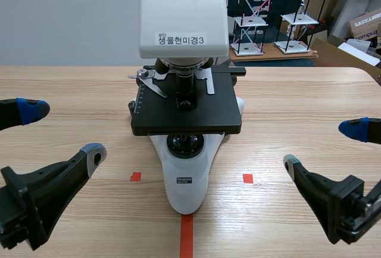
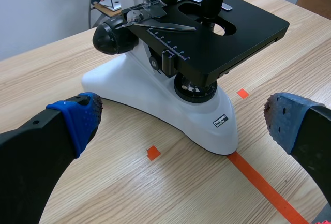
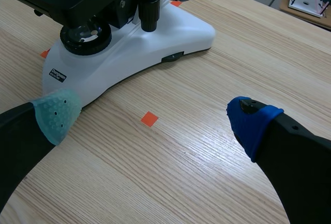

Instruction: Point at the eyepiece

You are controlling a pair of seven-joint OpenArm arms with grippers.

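The microscope stands mid-table on its white base; the eyepiece is out of sight above the white head. The left gripper sits low, left of the base, fingers spread wide. The right gripper sits opposite, likewise spread, both clear of the microscope

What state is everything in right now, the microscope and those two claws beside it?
Microscope: upright on the table, nothing touching it.
Eyepiece: out of view, not pointed at yet.
Left end effector: open, empty, low beside the microscope.
Right end effector: open, empty, low on the other side.
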